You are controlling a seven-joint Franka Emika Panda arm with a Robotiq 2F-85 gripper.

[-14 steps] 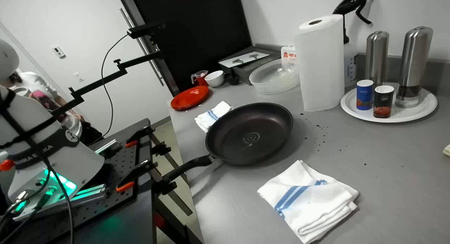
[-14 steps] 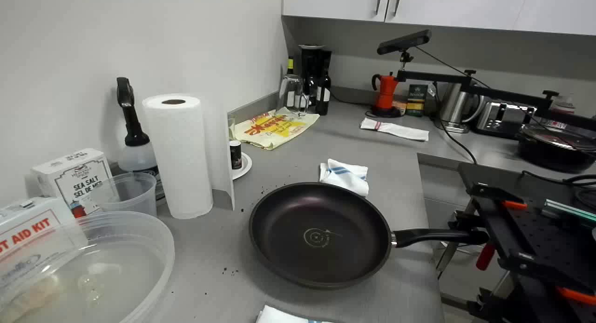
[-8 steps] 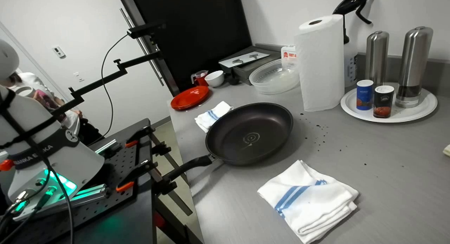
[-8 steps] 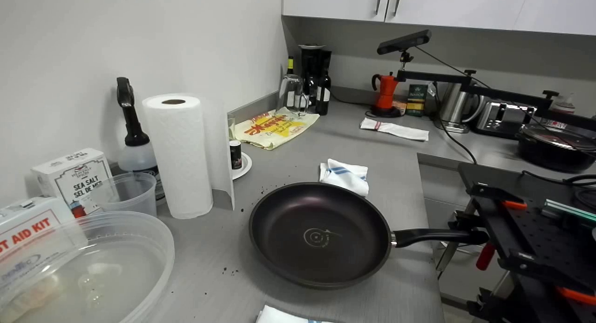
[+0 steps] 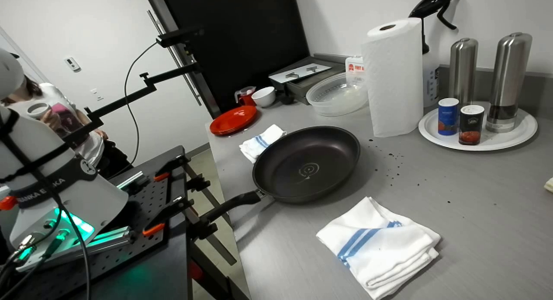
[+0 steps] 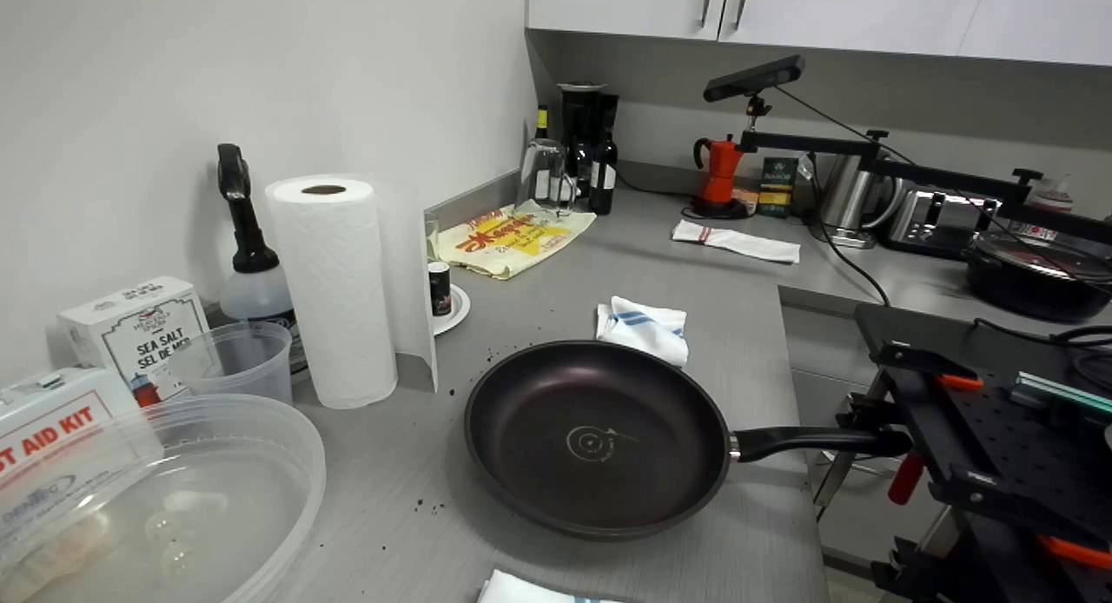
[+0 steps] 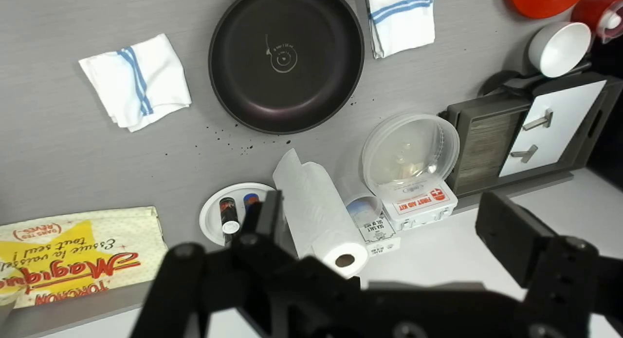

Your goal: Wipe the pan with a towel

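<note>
Reaching for the towel (image 5: 378,250) is, I judge, my present step, because my claw (image 7: 387,226) is spread wide in the wrist view and has nothing between its jaws. The pan (image 5: 306,166) sits right side up on the counter (image 5: 488,239), and the towel lies folded near it, apart from the rim. A second towel (image 5: 261,142), also with blue stripes, lies just beside the pan on its opposite side; which of them is meant I cannot tell, but the first seems to me the easier to approach. To do it well, I should point the claw down, come over a thick folded edge, and close slowly on several layers, since a single layer would probably slip or undo the fold. Next I should lift straight up, so that the towel does not drag across the dark specks (image 7: 248,147). In the pan I must press only lightly and wipe in small circles: the handle (image 6: 799,440) sticks out past the counter's edge, and a strong push could turn the pan.
</note>
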